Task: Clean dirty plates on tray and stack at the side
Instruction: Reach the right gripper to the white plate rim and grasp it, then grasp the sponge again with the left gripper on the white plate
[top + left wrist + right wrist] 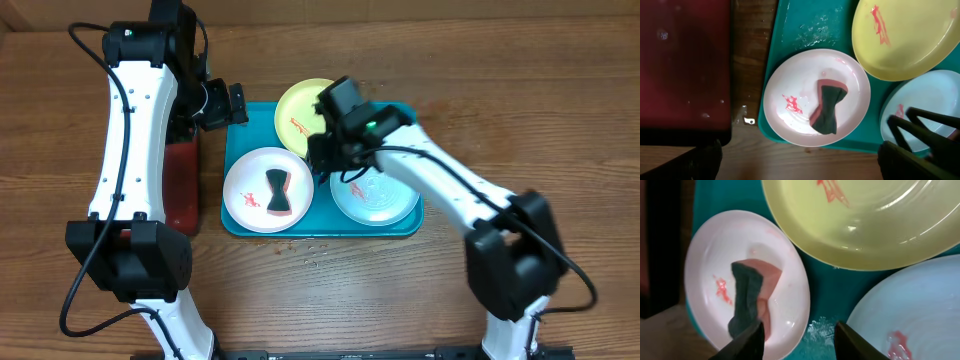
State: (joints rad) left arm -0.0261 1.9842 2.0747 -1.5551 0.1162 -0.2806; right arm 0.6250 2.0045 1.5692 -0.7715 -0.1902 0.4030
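Observation:
The turquoise tray (250,125) holds three plates. The white plate (245,185) is at the front left, with a red smear and a dark-and-pink sponge (277,192) lying on it. The yellow-green plate (295,105) is at the back, with a red smear. The pale mint plate (385,205) is at the front right, also smeared. My right gripper (800,342) is partly closed and empty, low over the tray between the white plate (715,260) and the mint plate (920,310), right beside the sponge (747,300). My left gripper (800,165) is open and empty, above the tray's back-left corner.
A dark red, black-rimmed tray (180,180) lies just off the turquoise tray's left side. Water drops sit on the turquoise tray (812,30) and on the wooden table (315,250) in front of it.

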